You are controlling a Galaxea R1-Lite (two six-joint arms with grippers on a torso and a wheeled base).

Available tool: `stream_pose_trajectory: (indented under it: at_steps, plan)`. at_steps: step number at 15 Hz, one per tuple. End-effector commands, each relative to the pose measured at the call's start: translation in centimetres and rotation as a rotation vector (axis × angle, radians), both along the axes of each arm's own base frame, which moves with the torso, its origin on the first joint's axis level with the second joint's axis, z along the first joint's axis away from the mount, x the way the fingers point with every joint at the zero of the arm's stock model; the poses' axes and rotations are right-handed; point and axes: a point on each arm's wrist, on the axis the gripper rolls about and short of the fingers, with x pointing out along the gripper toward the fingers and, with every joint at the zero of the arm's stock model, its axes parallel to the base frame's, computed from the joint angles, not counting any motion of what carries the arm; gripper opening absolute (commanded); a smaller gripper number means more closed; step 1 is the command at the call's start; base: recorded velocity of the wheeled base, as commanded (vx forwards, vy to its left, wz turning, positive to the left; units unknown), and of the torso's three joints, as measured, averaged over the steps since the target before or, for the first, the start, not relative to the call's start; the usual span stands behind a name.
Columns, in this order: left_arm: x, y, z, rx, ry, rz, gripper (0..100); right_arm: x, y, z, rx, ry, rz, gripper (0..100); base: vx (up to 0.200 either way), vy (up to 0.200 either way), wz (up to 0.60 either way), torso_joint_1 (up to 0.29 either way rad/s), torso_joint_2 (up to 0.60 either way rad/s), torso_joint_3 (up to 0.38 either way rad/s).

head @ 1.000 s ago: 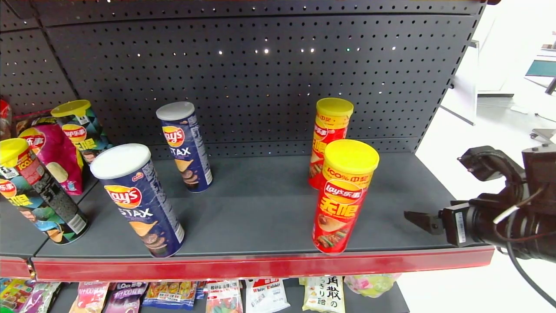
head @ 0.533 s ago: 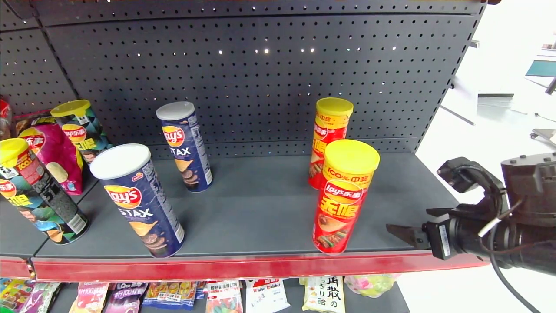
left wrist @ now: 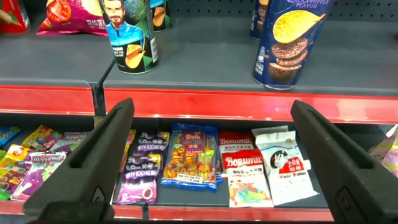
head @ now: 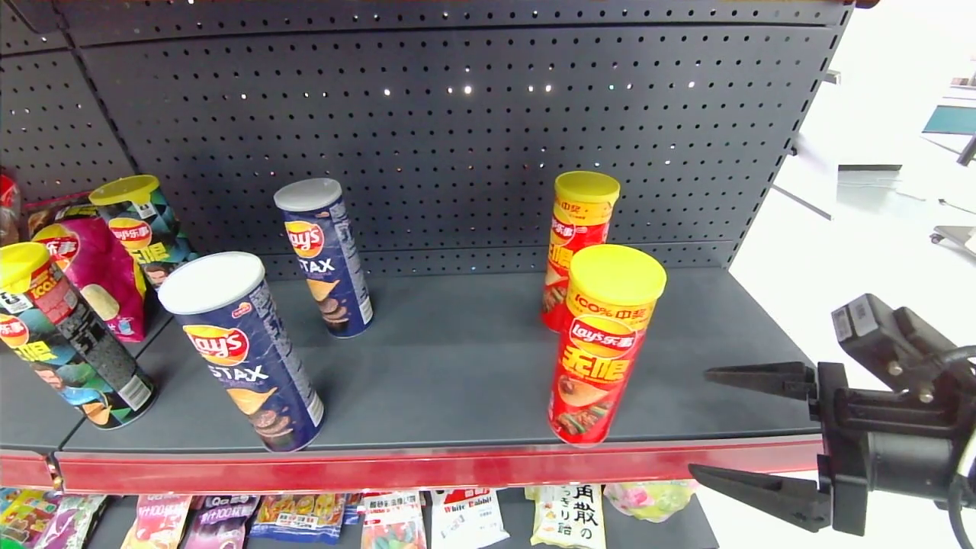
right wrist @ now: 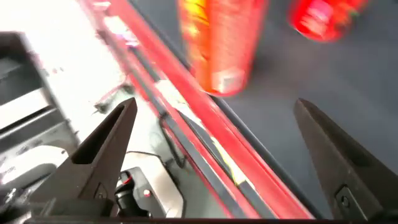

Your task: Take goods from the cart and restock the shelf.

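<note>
Along the bottom edge, beneath the shelf (head: 457, 374), sweets packets (head: 467, 518) lie side by side, a white one among purple and blue ones. Pale floor (head: 823, 252) fills the right of the frame. In the upper right are a white panel (head: 812, 168) and a teal table (head: 949, 120), with a grey wheeled leg (head: 953, 232) just below.

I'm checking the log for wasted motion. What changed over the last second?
The right gripper rolled at the wrist. Its fingers, nearly level before, now stand one above the other, open and empty. It also shifted a short way at the right end of the shelf. It took hold of nothing. The red cans and blue cans stayed put.
</note>
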Motion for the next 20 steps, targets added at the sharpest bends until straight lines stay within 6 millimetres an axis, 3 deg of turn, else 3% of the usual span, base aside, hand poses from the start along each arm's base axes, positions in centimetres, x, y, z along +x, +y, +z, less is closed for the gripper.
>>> stream_pose_trajectory:
  at_steps: [1,7,20]
  plan:
    - [0.0,0.0,0.0,0.0,0.001,0.001,100,1.1,0.3,-1.2,-0.022,0.043,0.001,100,0.0,0.0,0.0,0.0,0.0,0.0]
    - [0.0,0.0,0.0,0.0,0.001,0.001,100,4.1,1.7,-2.1,-0.017,0.038,0.018,100,0.0,0.0,0.0,0.0,0.0,0.0]
    - [0.0,0.0,0.0,0.0,0.001,0.001,100,5.8,4.3,-2.0,-0.014,0.045,0.084,100,0.0,0.0,0.0,0.0,0.0,0.0]
